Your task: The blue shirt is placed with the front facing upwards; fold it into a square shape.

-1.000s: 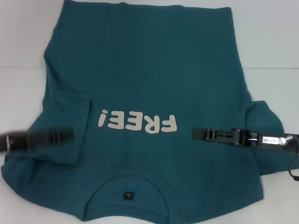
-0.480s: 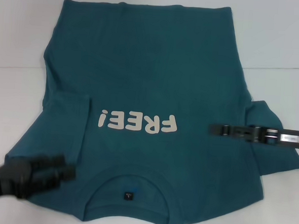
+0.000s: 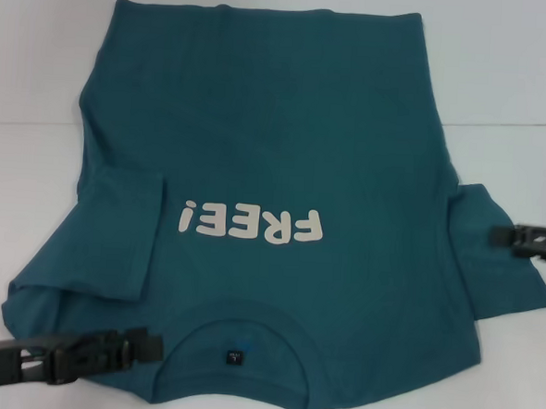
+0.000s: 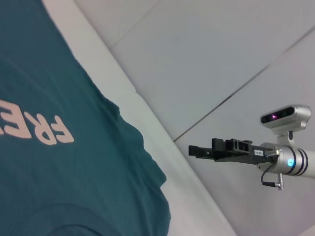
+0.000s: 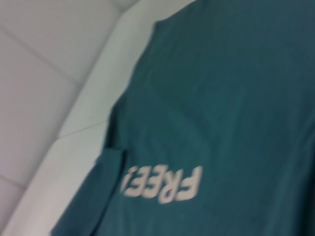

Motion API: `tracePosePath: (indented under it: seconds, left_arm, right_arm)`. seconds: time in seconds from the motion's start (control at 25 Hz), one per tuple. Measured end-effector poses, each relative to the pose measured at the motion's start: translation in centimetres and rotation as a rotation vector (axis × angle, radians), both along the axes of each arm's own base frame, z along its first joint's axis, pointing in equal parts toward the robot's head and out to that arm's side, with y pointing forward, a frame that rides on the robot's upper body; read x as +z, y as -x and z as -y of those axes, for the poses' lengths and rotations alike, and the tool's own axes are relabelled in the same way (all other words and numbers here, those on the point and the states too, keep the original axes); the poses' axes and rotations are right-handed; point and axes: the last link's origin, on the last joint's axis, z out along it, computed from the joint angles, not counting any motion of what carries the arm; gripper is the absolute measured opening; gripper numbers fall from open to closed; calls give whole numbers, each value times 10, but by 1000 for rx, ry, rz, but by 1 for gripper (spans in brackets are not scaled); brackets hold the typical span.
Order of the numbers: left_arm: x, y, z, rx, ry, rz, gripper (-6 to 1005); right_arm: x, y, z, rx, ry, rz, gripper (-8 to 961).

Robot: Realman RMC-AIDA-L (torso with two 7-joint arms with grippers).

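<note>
Two grippers frame one garment. Nearest the robot: left gripper [image 3: 139, 346], low over the collar-side hem of the blue shirt [image 3: 267, 149], tip just beside the neckline; fingers are part open w/ nothing between them. Neck label [image 3: 234, 357] sits inside the collar, close to that tip. Next out: cream "FREE!" lettering [image 3: 253, 224], reading inverted from the robot's side, i.e. collar toward the robot, front up. Left sleeve [image 3: 113, 236] lies folded inward over the chest; right sleeve [image 3: 496, 265] is spread outward, unfolded. Right gripper [image 3: 503, 237] hovers over that right sleeve near its outer edge; in the left wrist view it appears as a slim dark bar [image 4: 204, 151] above the white table [image 3: 522, 71], fully open and empty. Farthest: bottom hem of the shirt, flat on the table, well apart from both arms.

Handling (judgement): thin knit cotton, light, limp, no stiffness; it drapes and drags, wrinkles easily, not fragile, not slippery. A single-layer pinch at a sleeve edge or shoulder seam suits it best; lift low, carry across slowly so lower layers don't shift. Likely next grasp pt: outer edge of right sleeve.
</note>
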Motion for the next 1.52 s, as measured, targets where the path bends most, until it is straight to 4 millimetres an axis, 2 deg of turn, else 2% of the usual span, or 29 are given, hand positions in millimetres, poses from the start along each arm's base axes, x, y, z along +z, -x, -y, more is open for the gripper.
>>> tracePosePath:
  seconds: [0.16,0.32,0.48,0.68,0.84,1.16,1.4,1.52]
  left_arm:
    - [-2,-9,-8,29,28,23,657]
    - [-4,-16,-18,36,44,21,657]
    - [-5,-22,-22,24,49,24,657]
    - [-4,-21,-23,30,39,26,657]
    - [-3,-21,-24,33,36,25,657]
    - [-5,-19,-25,44,27,14,657]
    - [-4,-18,-25,45,17,17,657]
    - [-4,-19,-26,43,16,17,657]
  right_arm:
    - [30,0,-5,-44,-53,54,898]
    - [47,2,-10,-69,-123,47,898]
    - [56,-7,-16,-171,-191,18,898]
    - [60,-27,-19,-327,-215,83,898]
    - [59,-25,-28,-338,-175,171,898]
    - [52,-8,-52,-297,-124,294,898]
    - [24,-8,-66,-312,-85,303,898]
    - [16,-11,-71,-326,-99,308,898]
